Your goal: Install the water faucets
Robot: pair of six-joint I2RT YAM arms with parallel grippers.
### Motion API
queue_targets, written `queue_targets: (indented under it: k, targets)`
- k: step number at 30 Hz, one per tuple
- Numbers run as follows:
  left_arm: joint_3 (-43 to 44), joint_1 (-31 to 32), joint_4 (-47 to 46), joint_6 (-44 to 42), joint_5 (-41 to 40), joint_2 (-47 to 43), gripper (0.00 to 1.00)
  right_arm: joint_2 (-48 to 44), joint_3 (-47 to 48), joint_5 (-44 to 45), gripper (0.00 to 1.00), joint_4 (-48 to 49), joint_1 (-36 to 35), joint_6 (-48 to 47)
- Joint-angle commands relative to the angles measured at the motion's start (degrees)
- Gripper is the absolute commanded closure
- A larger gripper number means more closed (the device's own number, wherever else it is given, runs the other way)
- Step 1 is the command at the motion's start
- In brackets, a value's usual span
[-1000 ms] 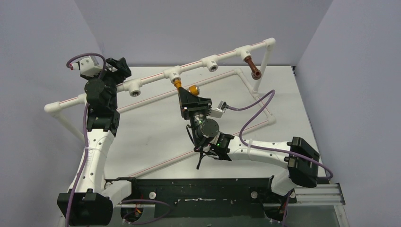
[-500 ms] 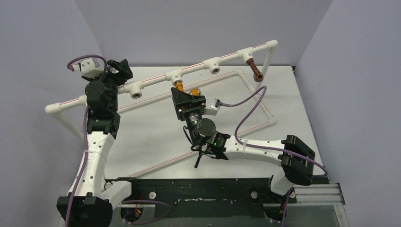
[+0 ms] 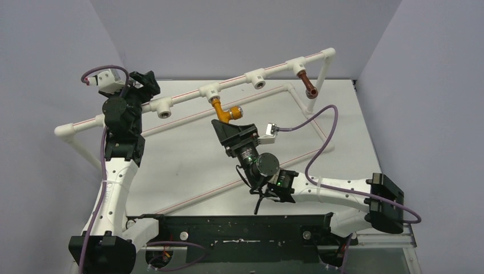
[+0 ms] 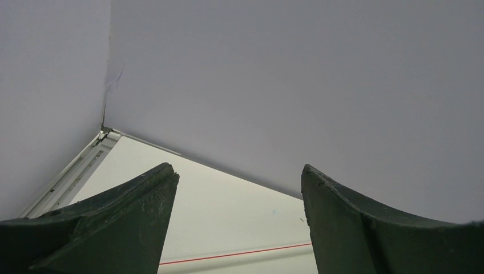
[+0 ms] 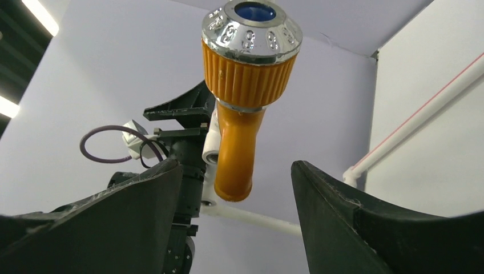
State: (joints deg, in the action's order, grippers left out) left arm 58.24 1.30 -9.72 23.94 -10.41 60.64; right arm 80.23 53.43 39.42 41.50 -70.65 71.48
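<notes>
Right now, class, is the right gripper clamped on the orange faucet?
No: the right gripper is spread wide, and the orange faucet touches neither finger.

Ahead of me the orange-yellow faucet point(image 3: 224, 111) hangs seated in a middle tee point(image 3: 209, 91), silver end bent rightward, and the reddish-brown faucet point(image 3: 306, 83) hangs from the rightmost tee point(image 3: 295, 63), slanting down to the right.

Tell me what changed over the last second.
The right gripper let go of the orange faucet and drew back toward the near edge, jaws open. The faucet now hangs free from its tee. The left gripper, brown faucet and pipe frame stayed put.
</notes>
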Motion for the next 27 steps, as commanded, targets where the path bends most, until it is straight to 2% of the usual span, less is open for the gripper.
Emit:
queue_targets:
  k: [1,11,15,27]
  targets:
    - [-6.2,-0.4,24.0,-0.9,5.2,2.7,0.23,-7.0,-2.6,-2.7,0.29,-4.5,-0.1,-6.7]
    - [-5.9,-1.0,24.2,-1.0,5.6,4.8,0.23,-20.6,-4.0,-10.5,0.27,-17.5,2.6,-31.2]
    - [-5.8,-2.7,24.3,-1.0,6.2,5.9,0.23,-23.7,-0.8,-18.3,0.27,-23.3,7.0,-42.7]
    - [-6.1,-3.9,23.6,-0.8,8.8,7.4,0.24,-20.6,12.6,-35.5,0.22,-35.3,8.7,-92.3]
